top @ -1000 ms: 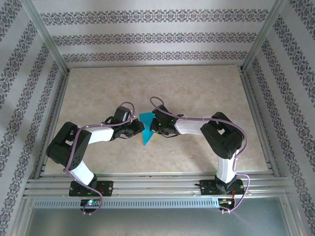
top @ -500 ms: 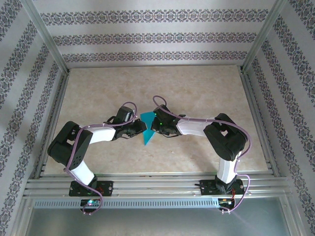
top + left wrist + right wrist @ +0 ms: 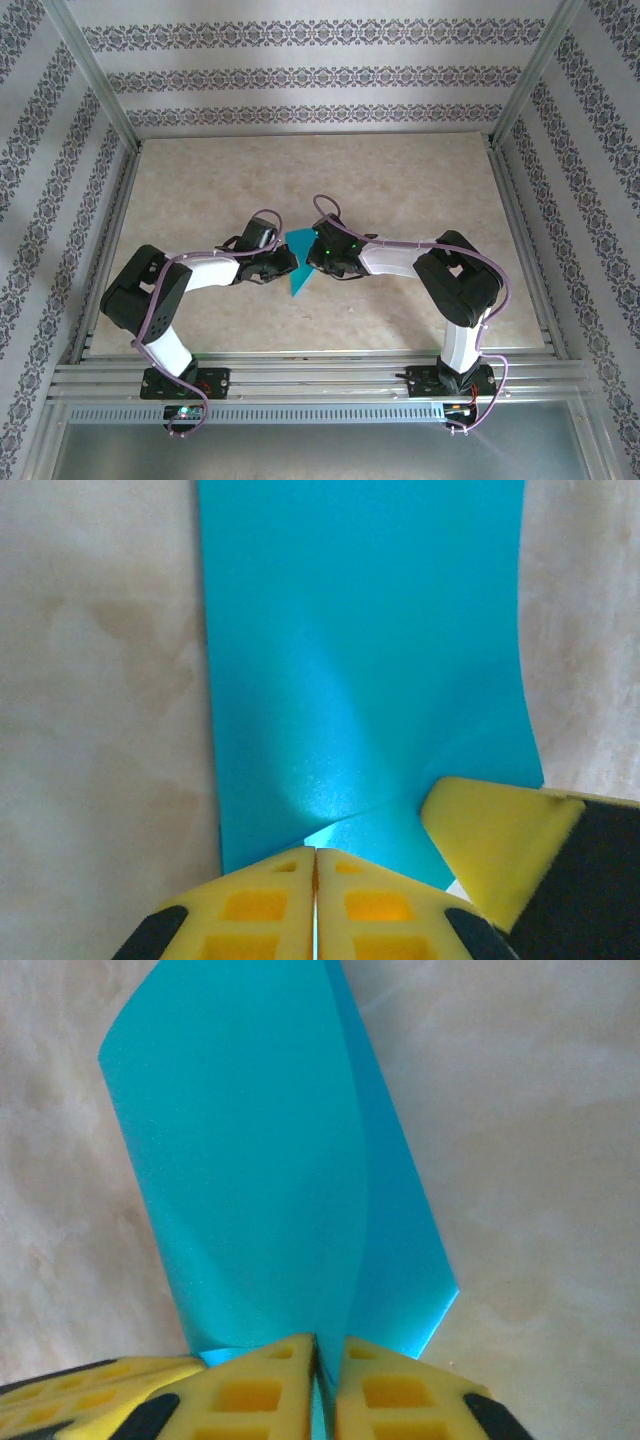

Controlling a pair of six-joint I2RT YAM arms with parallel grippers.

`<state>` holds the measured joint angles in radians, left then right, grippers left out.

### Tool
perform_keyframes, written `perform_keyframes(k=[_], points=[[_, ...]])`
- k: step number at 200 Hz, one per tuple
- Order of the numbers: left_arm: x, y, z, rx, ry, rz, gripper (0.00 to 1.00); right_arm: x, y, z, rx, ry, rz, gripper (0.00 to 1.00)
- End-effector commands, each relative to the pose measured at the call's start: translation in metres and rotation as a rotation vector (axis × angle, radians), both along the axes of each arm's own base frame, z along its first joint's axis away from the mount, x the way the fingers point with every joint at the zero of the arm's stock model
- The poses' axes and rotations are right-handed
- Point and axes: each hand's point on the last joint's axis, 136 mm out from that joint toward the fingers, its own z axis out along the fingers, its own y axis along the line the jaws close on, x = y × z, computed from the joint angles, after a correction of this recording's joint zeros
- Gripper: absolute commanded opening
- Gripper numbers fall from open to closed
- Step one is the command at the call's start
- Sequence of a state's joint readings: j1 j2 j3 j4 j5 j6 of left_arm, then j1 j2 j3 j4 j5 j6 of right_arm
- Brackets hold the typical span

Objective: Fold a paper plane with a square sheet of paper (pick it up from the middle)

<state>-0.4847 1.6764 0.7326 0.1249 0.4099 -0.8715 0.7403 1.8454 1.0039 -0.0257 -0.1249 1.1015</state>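
The left hand [image 3: 315, 855] has just edged in and clenched on the blue paper [image 3: 360, 660], which stays mid-way across the tabletop [image 3: 400, 180], bent double between it and the right hand [image 3: 318, 1345], slightly open at its other edge, so a crease looks underway.

Left arm [image 3: 200, 272] and right arm [image 3: 388, 258] are cased in white and black, lilac cables [image 3: 262, 212] looped along (green LEDs [image 3: 322, 230] lit), fingers [image 3: 270, 905] moulded yellow with square pockets.
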Motion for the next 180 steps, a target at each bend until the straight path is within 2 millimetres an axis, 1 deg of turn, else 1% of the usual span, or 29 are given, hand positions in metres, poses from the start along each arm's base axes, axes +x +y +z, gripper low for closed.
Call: perform_keyframes(k=[1,10,30,43,86,104,127,151,180], points=[[-0.004,-0.002,-0.009,0.044,0.033,-0.03,0.08,0.002,0.004,0.014,0.088,0.007,0.004,0.18],[-0.005,-0.001,-0.012,0.054,0.045,-0.033,0.07,0.003,0.005,0.016,0.117,0.012,0.013,0.21],[-0.008,0.0,-0.019,0.077,0.069,-0.048,0.06,0.007,0.001,0.016,0.153,0.021,0.022,0.25],[-0.009,0.0,-0.019,0.08,0.07,-0.055,0.05,0.011,-0.004,0.013,0.17,0.032,0.021,0.25],[-0.011,0.0,-0.022,0.103,0.074,-0.088,0.05,0.021,-0.007,0.011,0.231,0.068,0.067,0.25],[-0.011,0.0,-0.022,0.106,0.073,-0.099,0.05,0.023,-0.007,0.01,0.247,0.089,0.074,0.25],[-0.011,-0.001,-0.022,0.109,0.07,-0.108,0.05,0.022,-0.009,0.004,0.244,0.121,0.073,0.24],[-0.01,-0.001,-0.021,0.114,0.068,-0.122,0.05,0.022,-0.007,0.002,0.259,0.131,0.085,0.24],[-0.009,-0.001,-0.019,0.137,0.054,-0.153,0.05,0.026,-0.001,0.007,0.282,0.127,0.102,0.18]])
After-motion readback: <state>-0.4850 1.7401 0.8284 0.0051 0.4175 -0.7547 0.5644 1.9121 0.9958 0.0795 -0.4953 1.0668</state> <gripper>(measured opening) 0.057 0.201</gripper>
